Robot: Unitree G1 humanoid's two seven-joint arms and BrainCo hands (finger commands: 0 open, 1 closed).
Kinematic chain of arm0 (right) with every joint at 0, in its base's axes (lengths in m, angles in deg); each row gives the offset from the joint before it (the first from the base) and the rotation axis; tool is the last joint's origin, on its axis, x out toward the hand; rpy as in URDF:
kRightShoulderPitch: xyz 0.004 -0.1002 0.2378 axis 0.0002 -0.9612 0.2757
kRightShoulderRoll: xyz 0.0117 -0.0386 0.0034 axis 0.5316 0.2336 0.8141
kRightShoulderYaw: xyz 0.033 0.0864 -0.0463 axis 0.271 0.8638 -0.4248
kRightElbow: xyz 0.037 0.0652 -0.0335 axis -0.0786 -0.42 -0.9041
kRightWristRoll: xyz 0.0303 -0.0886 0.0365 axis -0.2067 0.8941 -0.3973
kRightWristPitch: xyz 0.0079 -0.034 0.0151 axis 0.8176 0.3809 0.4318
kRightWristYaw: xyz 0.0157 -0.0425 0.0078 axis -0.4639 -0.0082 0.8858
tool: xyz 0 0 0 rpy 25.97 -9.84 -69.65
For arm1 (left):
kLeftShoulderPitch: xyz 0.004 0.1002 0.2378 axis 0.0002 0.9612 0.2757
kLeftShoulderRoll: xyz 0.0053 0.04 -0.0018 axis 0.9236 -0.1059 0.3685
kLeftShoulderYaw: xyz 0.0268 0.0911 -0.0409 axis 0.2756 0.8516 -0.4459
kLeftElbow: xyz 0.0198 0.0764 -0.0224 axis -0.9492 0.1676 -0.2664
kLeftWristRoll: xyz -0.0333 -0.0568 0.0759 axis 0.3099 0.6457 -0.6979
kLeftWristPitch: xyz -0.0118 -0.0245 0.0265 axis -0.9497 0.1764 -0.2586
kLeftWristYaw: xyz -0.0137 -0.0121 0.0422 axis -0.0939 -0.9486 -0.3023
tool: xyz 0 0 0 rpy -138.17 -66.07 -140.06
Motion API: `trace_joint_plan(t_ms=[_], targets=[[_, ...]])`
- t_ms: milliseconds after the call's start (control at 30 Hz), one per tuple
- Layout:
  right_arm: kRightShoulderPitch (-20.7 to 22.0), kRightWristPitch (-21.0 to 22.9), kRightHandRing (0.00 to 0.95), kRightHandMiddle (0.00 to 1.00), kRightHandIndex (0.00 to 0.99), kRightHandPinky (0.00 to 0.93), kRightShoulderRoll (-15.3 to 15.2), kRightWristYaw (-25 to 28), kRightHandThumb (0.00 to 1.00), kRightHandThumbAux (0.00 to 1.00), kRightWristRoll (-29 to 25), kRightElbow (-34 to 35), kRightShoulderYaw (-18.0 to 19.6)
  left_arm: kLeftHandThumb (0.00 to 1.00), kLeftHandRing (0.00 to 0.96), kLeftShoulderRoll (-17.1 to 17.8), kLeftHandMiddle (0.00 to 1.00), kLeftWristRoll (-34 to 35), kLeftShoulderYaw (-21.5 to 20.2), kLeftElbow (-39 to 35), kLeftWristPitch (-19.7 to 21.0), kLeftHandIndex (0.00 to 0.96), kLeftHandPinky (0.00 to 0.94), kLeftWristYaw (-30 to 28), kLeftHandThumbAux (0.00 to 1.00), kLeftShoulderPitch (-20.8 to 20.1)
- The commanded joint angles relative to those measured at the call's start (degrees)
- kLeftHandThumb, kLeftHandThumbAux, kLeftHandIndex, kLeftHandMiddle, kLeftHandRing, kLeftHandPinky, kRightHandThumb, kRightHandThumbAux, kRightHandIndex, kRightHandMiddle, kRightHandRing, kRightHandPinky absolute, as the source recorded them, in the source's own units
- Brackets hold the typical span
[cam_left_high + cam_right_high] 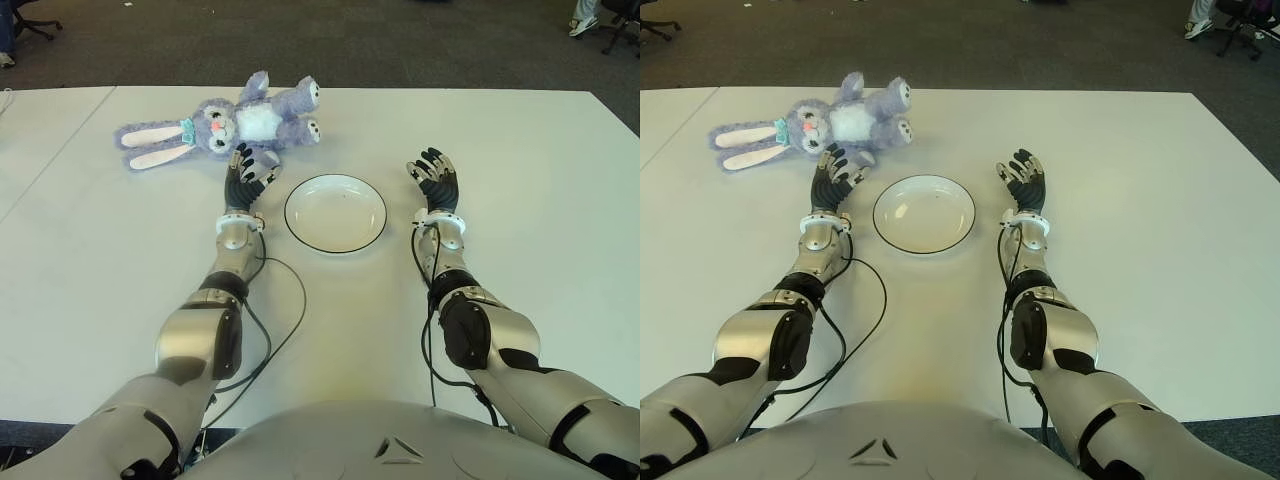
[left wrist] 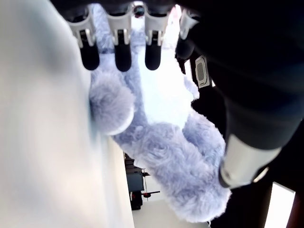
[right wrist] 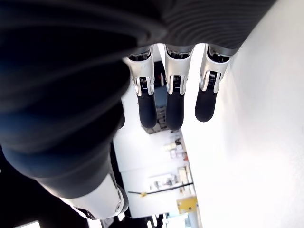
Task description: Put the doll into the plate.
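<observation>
Fingers on the left hand (image 1: pixel 247 172) are stretched out and loosely spread, not wrapped around anything. From the head camera the fingertips sit right at the near edge of the doll (image 1: pixel 222 126), just under its belly and legs. The left wrist view shows the same thing up close: dark fingertips (image 2: pixel 122 51) hanging in front of the purple fur, thumb off to one side, with the bunny filling the space past them. Can't really tell whether a fingertip is actually brushing the fur or only hovering next to it.

So the doll is a fluffy purple bunny with a white tummy and long pink-lined ears, lying flat on the white table (image 1: pixel 520 150) on the far left side, ears pointing out to the left. It's not in the plate (image 1: pixel 335 213), which is a white dish with a dark rim sitting between the two hands, nearer the robot than the bunny.

Right hand (image 1: pixel 435 180) shows just to the right of the plate, palm facing inward, fingers (image 3: pixel 175 108) straight and relaxed, holding nothing. Its wrist view only has the fingers, bare table and the room beyond.
</observation>
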Motion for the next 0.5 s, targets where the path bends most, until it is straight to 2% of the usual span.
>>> trace_joint_plan(t_ms=[33, 500], targets=[[-12.1, 8.3, 0.191, 0.197, 0.186, 0.201, 2.5, -0.5, 0.310, 0.886, -1.5, -7.8, 1.5, 0.015, 0.121, -2.5, 0.127, -0.6, 0.1, 8.1, 7.5, 0.081, 0.136, 1.1, 0.734, 12.3], [-12.0, 8.2, 0.192, 0.200, 0.191, 0.205, 2.5, -0.5, 0.329, 0.881, -1.6, -7.7, 1.6, 0.046, 0.139, -2.5, 0.147, -0.3, -0.3, 8.1, 7.2, 0.075, 0.152, 1.1, 0.752, 12.2]])
